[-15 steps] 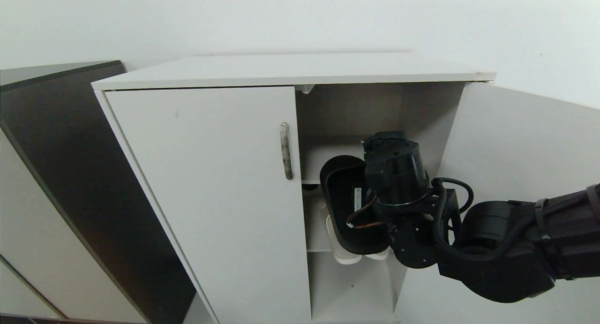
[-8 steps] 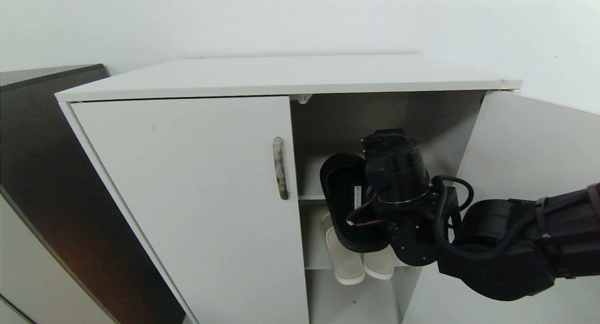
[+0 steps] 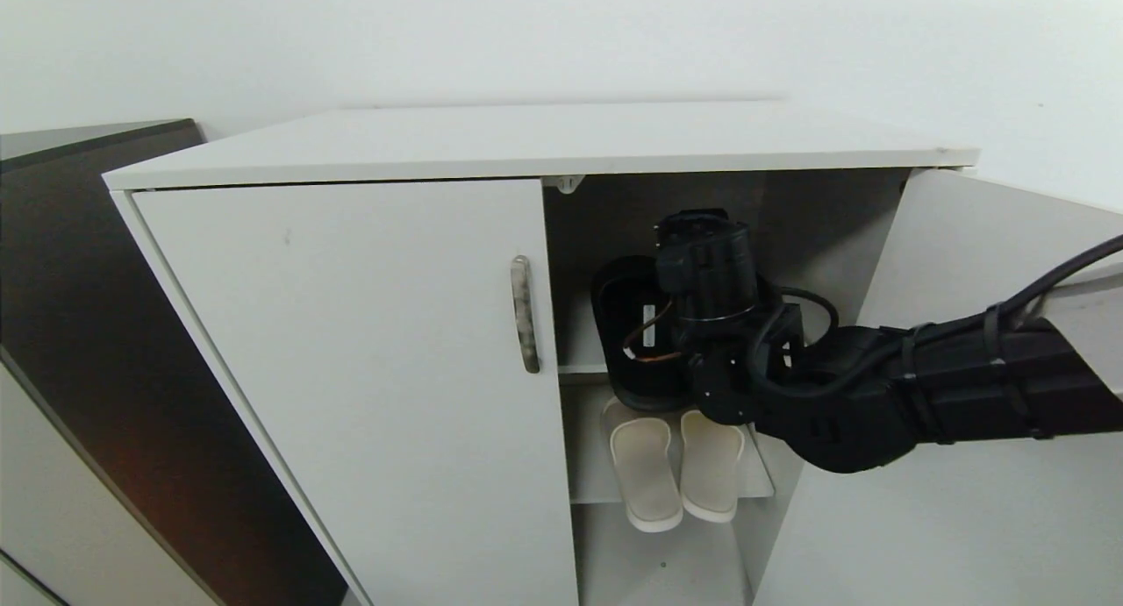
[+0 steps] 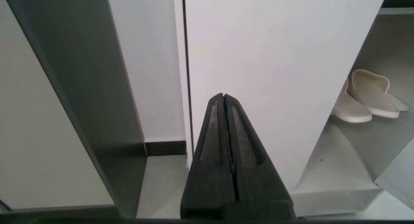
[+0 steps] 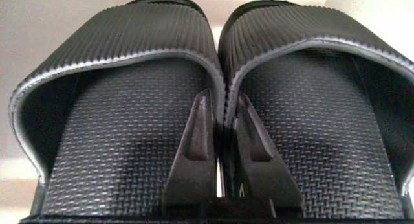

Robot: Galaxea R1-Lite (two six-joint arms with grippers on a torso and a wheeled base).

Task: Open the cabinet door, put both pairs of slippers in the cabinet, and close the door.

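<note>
The white cabinet (image 3: pixel 526 141) has its right door (image 3: pixel 965 395) swung open and its left door (image 3: pixel 368 369) closed. A white pair of slippers (image 3: pixel 674 467) lies on the middle shelf, also seen as the white slippers (image 4: pixel 369 98) past the left door's edge. My right gripper (image 5: pixel 220 130) is shut on the black pair of slippers (image 5: pixel 213 101), pinching their two inner straps together. In the head view the black slippers (image 3: pixel 627 330) hang at the upper shelf opening, ahead of the right arm. My left gripper (image 4: pixel 224 101) is shut and empty, low before the closed left door.
The left door's metal handle (image 3: pixel 522 314) is next to the opening. A dark-sided piece of furniture stands to the left of the cabinet. The bottom compartment (image 3: pixel 658 562) lies under the white slippers.
The head camera shifted first. My right arm has since carried the black slippers up and deeper into the cabinet, uncovering the white pair on the middle shelf.
</note>
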